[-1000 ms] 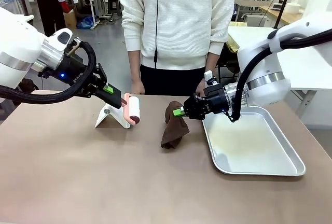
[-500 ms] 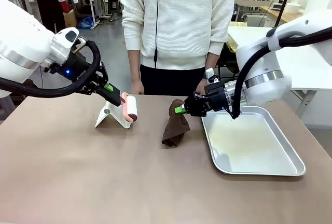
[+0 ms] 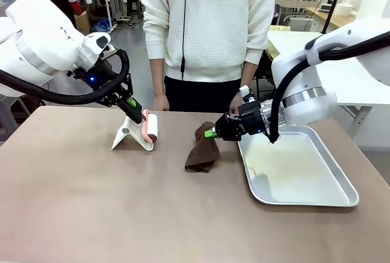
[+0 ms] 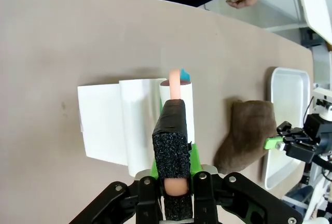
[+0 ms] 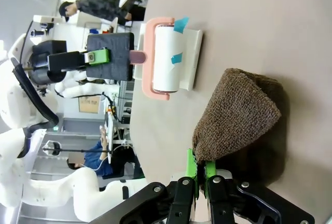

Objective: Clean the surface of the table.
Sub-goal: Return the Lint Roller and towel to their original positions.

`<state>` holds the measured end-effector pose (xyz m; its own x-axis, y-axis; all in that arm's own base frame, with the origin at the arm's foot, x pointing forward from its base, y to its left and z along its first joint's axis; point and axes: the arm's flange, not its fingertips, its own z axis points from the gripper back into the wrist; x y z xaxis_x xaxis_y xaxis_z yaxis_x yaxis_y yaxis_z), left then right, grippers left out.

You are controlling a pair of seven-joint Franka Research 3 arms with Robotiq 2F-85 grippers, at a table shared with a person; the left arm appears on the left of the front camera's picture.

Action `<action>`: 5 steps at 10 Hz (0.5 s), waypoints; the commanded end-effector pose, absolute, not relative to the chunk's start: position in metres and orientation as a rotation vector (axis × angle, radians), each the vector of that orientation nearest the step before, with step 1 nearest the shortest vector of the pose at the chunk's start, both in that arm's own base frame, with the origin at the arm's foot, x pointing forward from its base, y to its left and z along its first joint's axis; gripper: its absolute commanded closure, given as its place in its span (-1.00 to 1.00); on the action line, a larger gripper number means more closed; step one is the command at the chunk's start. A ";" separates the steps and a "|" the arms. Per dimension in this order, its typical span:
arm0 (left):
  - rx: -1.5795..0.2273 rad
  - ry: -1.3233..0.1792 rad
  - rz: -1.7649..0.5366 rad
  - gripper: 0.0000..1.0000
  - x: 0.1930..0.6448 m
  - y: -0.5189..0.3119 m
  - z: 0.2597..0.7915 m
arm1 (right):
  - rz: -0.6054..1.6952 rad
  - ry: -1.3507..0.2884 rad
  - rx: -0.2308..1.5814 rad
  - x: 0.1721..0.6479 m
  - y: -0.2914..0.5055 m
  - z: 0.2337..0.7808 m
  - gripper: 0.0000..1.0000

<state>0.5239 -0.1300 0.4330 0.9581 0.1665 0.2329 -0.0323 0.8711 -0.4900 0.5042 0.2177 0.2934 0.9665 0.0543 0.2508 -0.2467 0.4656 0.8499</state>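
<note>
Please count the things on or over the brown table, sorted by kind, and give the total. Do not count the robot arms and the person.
Lint roller, held by the left gripper: 1
White stand under the roller: 1
Brown cloth, held by the right gripper: 1
Metal tray: 1
Total: 4 things on the table

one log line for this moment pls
left gripper: shut on lint roller, at stand | right gripper: shut on brown cloth, on table
</note>
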 end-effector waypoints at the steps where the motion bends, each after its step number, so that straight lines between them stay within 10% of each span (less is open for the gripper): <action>1: -0.498 -0.283 0.069 0.56 0.532 -0.132 0.438 | 0.158 -0.169 1.092 0.517 0.223 0.289 0.88; 5: -0.493 -0.237 0.099 0.56 0.536 -0.127 0.422 | 0.157 -0.159 1.103 0.519 0.223 0.284 0.88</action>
